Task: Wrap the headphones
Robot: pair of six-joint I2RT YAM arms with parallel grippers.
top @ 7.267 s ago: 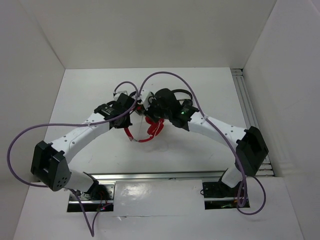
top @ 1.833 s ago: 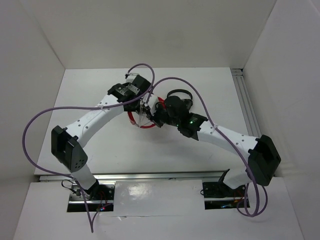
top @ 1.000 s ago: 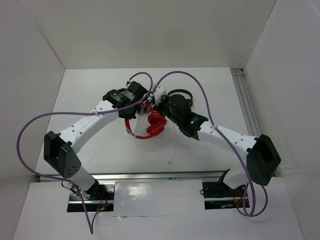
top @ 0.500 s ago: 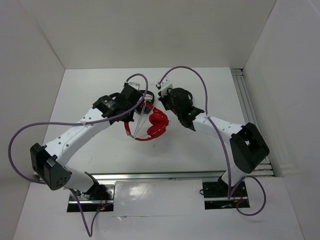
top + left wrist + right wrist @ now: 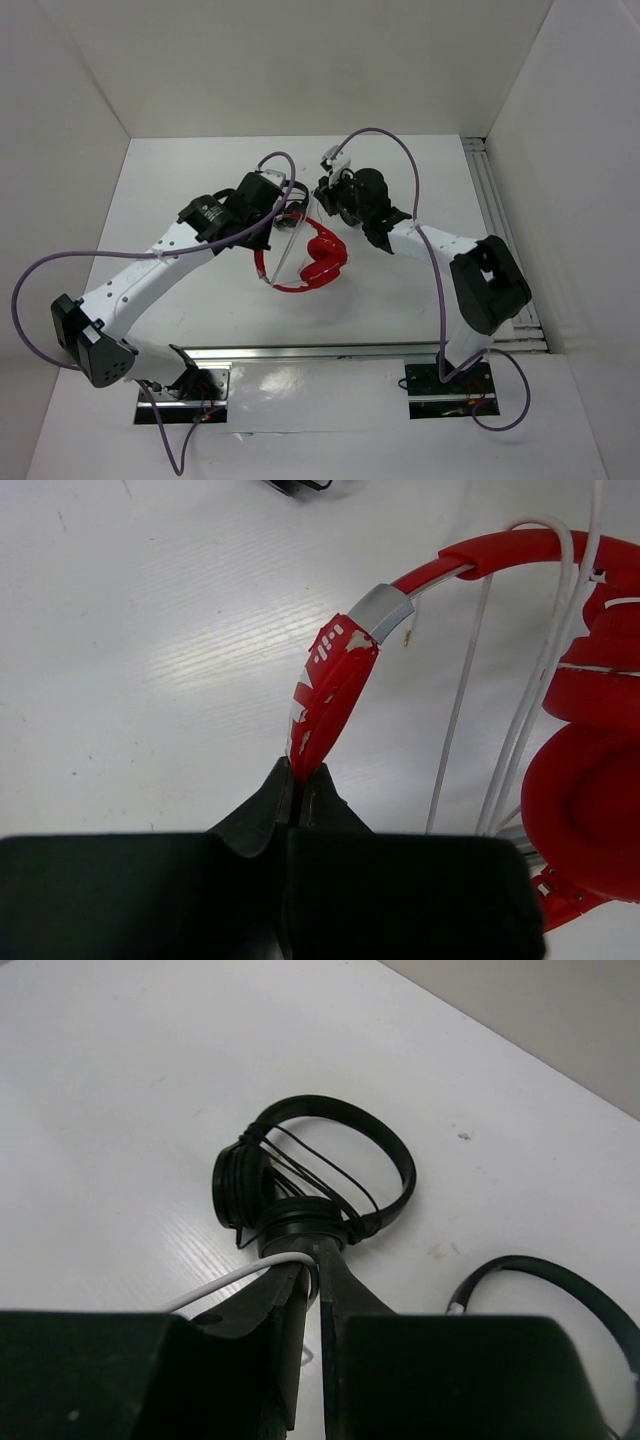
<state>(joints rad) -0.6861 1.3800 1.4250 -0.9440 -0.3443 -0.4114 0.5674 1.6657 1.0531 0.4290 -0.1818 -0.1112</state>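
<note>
From above I count one pair of red headphones (image 5: pixel 312 264) and my two grippers. The left gripper (image 5: pixel 272 228) sits at the closed curve of the headband. The right gripper (image 5: pixel 322 196) is on the far side of the earcups, a little apart from them. The white cable (image 5: pixel 286 250) runs in thin lines across the headband's loop. The pair is held above the white table (image 5: pixel 180 180) by the left gripper, slightly nearer the arm bases than half a second ago. Seven seconds back both wrists were crowded right over it, and now most of it shows.

On the left wrist camera my jaws are pressed together on the lower tip of the red band, with no gap showing between the fingers. Just beyond them the silver slider joins the band. Several strands of cable hang to the right of the jaws, and the padded earcups are stacked further right.

On the right wrist camera the jaws are nearly closed, pinching the white cable, which trails off to their left. Beyond the fingertips I count two black headphones. One black pair (image 5: pixel 305 1185), with its cord wound round it, lies just ahead of the tips. A second black pair (image 5: pixel 560 1290) is to the right and only partly in view.
</note>
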